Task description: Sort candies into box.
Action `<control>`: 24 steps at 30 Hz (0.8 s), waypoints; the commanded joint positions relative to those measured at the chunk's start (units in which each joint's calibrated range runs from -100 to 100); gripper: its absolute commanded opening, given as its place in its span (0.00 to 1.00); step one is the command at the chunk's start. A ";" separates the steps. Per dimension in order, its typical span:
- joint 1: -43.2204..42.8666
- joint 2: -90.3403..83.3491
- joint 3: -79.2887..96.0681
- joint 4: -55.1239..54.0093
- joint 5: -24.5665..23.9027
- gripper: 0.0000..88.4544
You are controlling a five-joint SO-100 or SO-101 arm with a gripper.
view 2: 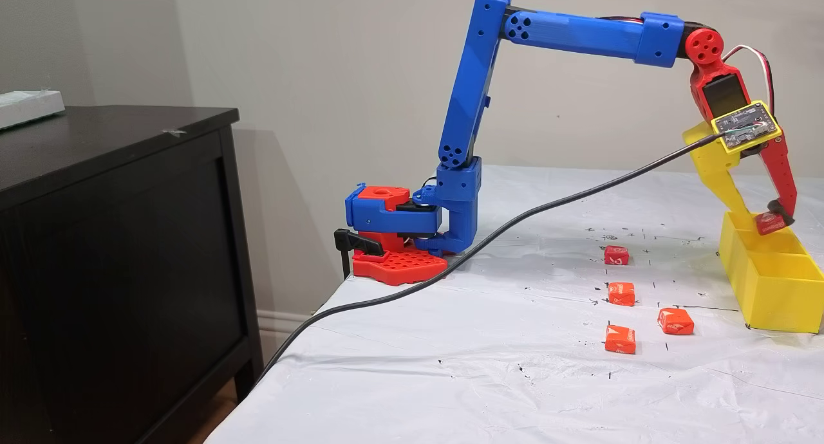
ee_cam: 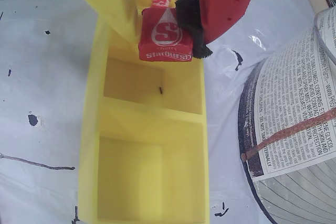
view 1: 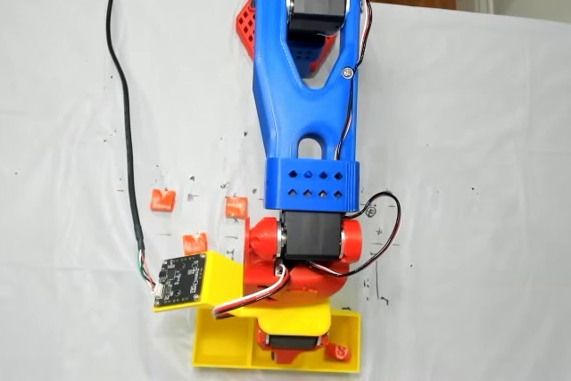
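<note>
Your jaws [ee_cam: 176, 30] are closed on 1 red candy [ee_cam: 164, 35], pinched between the yellow fixed finger and the red moving finger with its black pad [ee_cam: 191, 24]. In the wrist view the wrapper's white logo faces the camera and the piece sits square in the grip, so it looks secure rather than hanging by a corner.

You are holding it over the yellow box [ee_cam: 197, 145], above the compartment nearest the jaws. That compartment and the next show bare floors in the wrist view, apart from a small dark speck. From the side fixed view the held candy [view 2: 770, 223] hangs at about rim height of the box [view 2: 772, 289], so, as I judge it, you are at the release step: let the jaws part and the piece should drop straight in. The low walls leave little margin, so keep it centred over the cell, not over a divider.

In the same fixed view 4 candies lie on the white-covered bench [view 2: 450, 354], well apart from each other and left of the box: 1 red piece [view 2: 616, 255] farthest back and 3 orange ones, the nearest [view 2: 620, 339] at the front. The spacing leaves your jaws room to close on each without nudging a neighbour. In the top-down fixed view another red piece [view 1: 338, 351] rests in a box compartment beside the gripper.

A black cable [view 2: 515, 225] trails across the bench, behind the candies.
</note>
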 commanded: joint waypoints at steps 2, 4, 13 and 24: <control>-0.37 -1.50 -6.11 0.56 0.29 0.00; -0.37 -0.91 -7.02 1.62 0.49 0.00; -0.46 -2.60 -5.56 3.75 0.83 0.20; -0.46 -3.71 -4.92 3.92 0.98 0.27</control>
